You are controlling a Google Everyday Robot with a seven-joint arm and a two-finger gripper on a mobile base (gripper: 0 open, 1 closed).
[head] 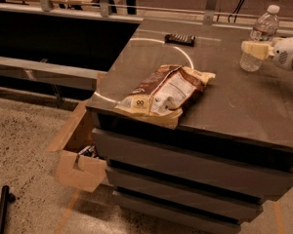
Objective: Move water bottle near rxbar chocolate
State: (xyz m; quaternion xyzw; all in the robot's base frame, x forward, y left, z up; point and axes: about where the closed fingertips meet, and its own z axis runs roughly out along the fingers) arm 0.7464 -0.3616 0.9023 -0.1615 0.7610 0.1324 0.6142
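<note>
The water bottle (261,33), clear and ribbed with a white cap, stands upright at the far right of the dark table top (234,106). My gripper (252,50) comes in from the right edge, and its cream tip lies across the front of the bottle's lower half. The rxbar chocolate (179,39), a small flat dark bar, lies at the far middle of the table, well left of the bottle.
A large brown and cream snack bag (166,94) lies near the table's front left edge. An open cardboard box (80,155) sits on the floor at the table's left. A metal rail (102,6) runs along the back. A black pole (2,208) lies at bottom left.
</note>
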